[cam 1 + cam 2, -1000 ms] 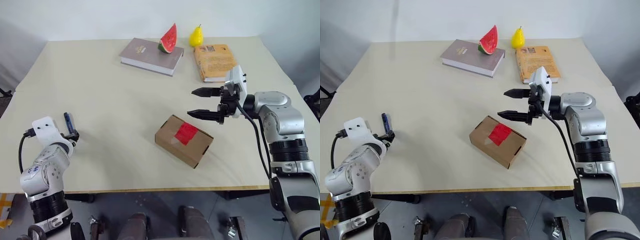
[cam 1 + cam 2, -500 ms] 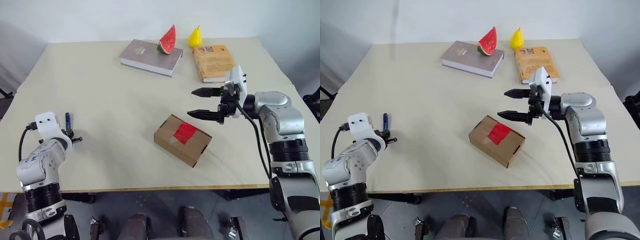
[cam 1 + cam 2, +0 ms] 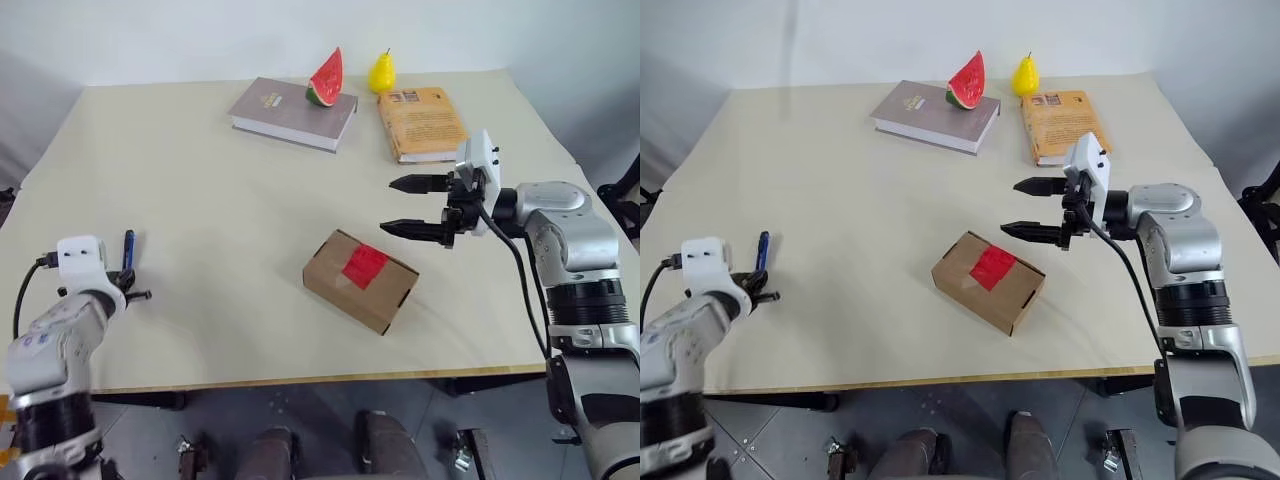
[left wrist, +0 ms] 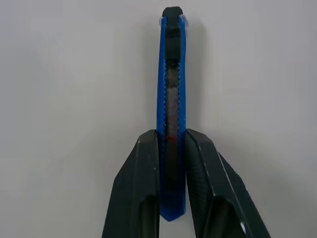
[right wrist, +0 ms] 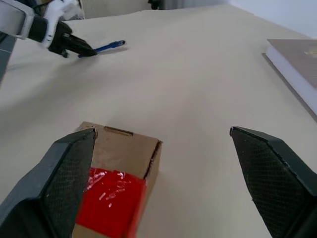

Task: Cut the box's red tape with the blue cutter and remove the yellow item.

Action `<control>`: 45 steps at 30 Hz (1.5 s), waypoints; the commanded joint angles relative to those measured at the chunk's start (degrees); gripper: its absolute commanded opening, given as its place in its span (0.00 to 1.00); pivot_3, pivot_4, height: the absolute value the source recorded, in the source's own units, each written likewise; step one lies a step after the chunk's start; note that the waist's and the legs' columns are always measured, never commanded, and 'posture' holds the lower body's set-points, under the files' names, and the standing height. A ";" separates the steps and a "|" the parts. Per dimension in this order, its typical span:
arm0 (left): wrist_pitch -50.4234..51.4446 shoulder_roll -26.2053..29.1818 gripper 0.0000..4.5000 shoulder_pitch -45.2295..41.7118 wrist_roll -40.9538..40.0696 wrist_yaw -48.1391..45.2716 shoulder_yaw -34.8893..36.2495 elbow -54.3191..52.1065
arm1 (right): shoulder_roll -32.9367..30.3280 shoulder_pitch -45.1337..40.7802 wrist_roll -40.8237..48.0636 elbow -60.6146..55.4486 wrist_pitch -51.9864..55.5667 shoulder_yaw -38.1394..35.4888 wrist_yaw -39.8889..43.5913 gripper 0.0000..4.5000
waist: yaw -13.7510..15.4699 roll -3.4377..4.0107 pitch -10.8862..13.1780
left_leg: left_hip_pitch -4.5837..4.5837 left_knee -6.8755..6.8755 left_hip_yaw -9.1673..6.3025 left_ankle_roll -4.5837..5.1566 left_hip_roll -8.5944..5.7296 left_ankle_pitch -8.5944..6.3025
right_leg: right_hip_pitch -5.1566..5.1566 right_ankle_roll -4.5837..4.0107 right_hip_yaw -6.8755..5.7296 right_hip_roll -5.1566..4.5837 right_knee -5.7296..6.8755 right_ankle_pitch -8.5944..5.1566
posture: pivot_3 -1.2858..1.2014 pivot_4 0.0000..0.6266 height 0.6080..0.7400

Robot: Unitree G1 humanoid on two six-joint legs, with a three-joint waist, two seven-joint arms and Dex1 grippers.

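Observation:
The brown box (image 3: 360, 280) lies mid-table with its flaps closed and the red tape (image 3: 365, 265) across its top. The blue cutter (image 4: 171, 99) is near the table's left front edge. My left gripper (image 4: 171, 139) is shut on the cutter's near end, and its slider end points away from the fingers. I cannot tell whether the cutter rests on the table. My right gripper (image 3: 388, 205) hangs open just behind and to the right of the box, pointing left and holding nothing. The yellow item is hidden.
At the back, a watermelon slice (image 3: 325, 80) sits on a grey book (image 3: 290, 110). A yellow pear (image 3: 380, 72) and an orange book (image 3: 422, 120) lie to its right. The table's front edge (image 3: 300, 380) runs close below the box.
My left gripper has closed on the blue cutter, and its wrist has rolled and drawn back slightly. The camera shifted a little. The right arm and the box stayed put.

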 commanded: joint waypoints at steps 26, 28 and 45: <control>-56.99 15.85 0.09 18.64 11.36 -52.07 -15.65 -2.17 | 7.28 -2.78 -11.50 -33.91 6.49 32.80 -11.88 0.01 | 1.10 0.03 0.06 | -0.82 0.09 -0.05 0.15 0.05 -0.14 | -0.70 -0.16 -0.20 0.05 -0.07 -0.09 | 0.52 0.24 1.00; -58.92 15.99 0.09 18.02 13.13 -51.18 -16.08 -1.44 | 8.37 -2.54 -13.66 -33.49 3.65 36.26 -10.45 0.01 | 1.05 0.03 0.06 | -0.81 0.09 -0.04 0.16 0.05 -0.14 | -0.71 -0.16 -0.26 0.10 -0.04 -0.09 | 0.52 0.24 1.00; -60.00 15.12 0.09 16.38 14.68 -50.79 -19.96 0.14 | 19.30 -2.06 -28.39 -11.61 -16.56 46.25 -8.58 0.01 | 1.03 0.02 0.04 | -0.68 0.15 -0.05 0.27 -0.18 -0.07 | -0.67 -0.14 -0.48 0.13 0.27 -0.07 | 0.52 0.24 1.00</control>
